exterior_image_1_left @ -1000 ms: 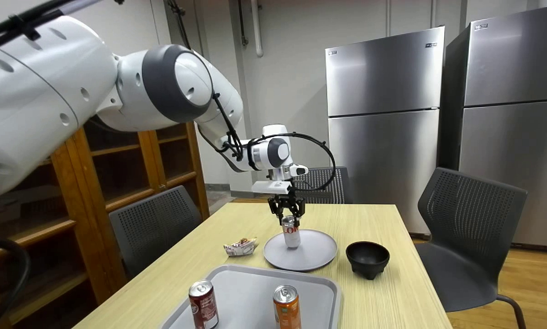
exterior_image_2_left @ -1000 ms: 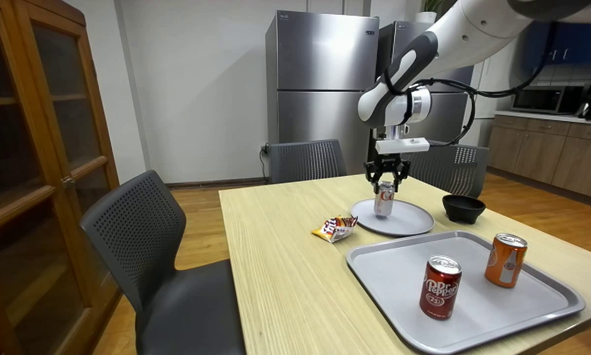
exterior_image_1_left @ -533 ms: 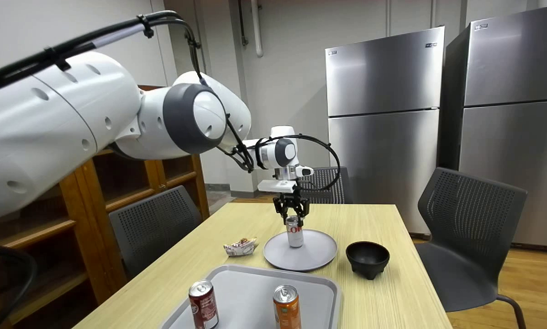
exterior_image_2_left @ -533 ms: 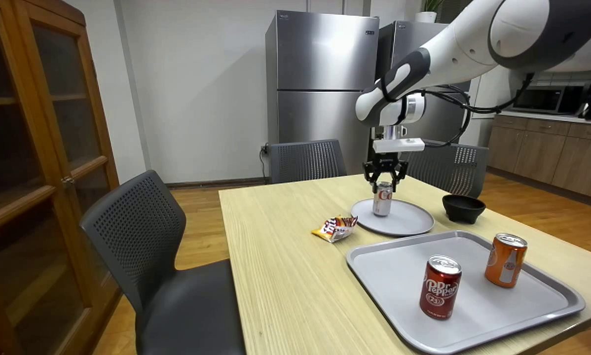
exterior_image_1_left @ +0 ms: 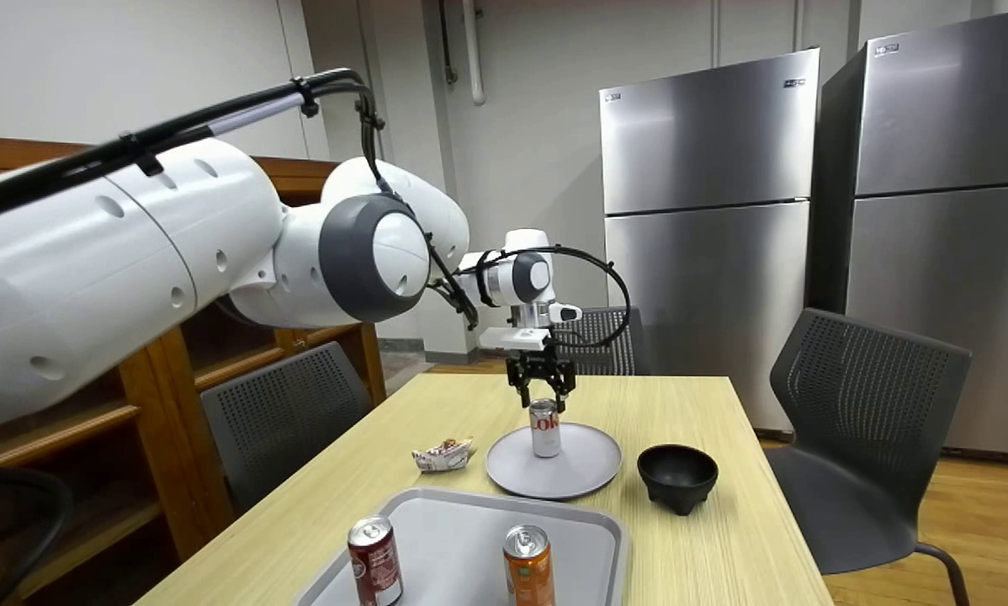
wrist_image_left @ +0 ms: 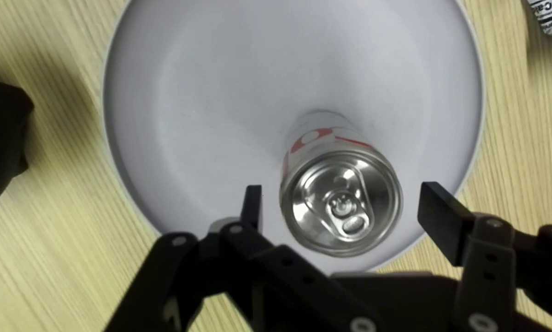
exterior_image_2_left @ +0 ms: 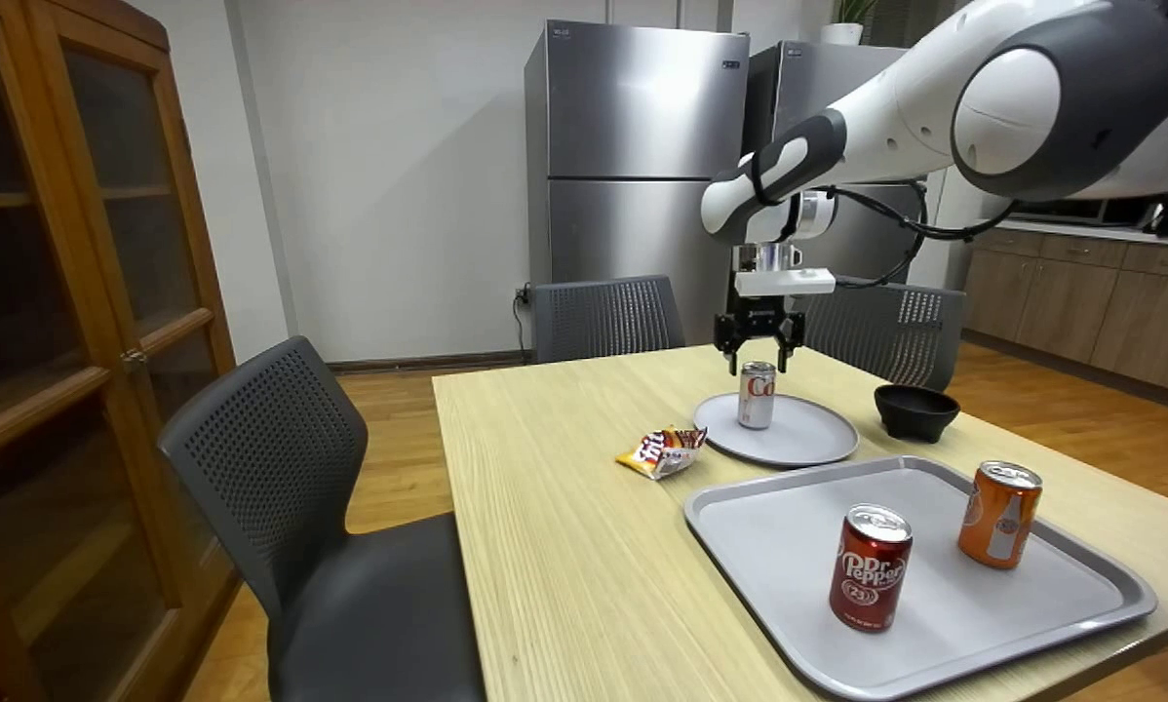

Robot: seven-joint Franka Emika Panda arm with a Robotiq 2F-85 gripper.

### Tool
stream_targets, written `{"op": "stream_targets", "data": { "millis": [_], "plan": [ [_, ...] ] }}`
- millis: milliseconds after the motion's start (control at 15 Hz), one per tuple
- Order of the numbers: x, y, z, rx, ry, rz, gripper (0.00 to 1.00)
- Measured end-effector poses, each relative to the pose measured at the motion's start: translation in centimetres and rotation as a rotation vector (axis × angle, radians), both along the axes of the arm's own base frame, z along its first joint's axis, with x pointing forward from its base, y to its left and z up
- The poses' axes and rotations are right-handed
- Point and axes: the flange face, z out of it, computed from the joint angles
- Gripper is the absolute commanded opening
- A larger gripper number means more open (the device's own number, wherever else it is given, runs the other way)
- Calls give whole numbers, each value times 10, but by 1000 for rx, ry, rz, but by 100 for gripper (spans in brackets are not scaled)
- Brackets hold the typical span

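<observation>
A silver Coke can with red lettering point(exterior_image_1_left: 545, 436) stands upright on a round grey plate point(exterior_image_1_left: 592, 463). Both exterior views show the black gripper point(exterior_image_2_left: 758, 368) right above it, fingertips about level with the can's rim. From the wrist, the can's lid point(wrist_image_left: 343, 205) lies between the two black finger pads point(wrist_image_left: 442, 221), with a gap on each side. The gripper point(wrist_image_left: 342, 196) is open and holds nothing. The plate point(wrist_image_left: 211, 92) shows beneath the can, whose lower side is partly hidden by its own top in the wrist view.
A black footed bowl point(exterior_image_1_left: 677, 475) and a crumpled snack bag point(exterior_image_2_left: 664, 452) flank the plate. Nearer the cameras, a grey tray point(exterior_image_2_left: 789, 546) holds a Dr Pepper can point(exterior_image_2_left: 871, 570) and an orange can point(exterior_image_2_left: 1000, 517). Dark chairs point(exterior_image_1_left: 866, 421) surround the table.
The can, gripped and slightly tilted a second ago, shifted a little and now stands upright on the plate. The fingers have spread and let it go, and the gripper has moved slightly sideways.
</observation>
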Motion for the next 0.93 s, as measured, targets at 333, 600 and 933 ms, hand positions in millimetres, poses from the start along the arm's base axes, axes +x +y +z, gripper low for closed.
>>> {"op": "stream_targets", "data": {
  "millis": [333, 600, 933],
  "plan": [
    [11, 0, 32, -7, -60, 5, 100],
    [15, 5, 54, 2, -91, 21, 100],
    [16, 21, 74, 27, -108, 72, 100]
  ]
}}
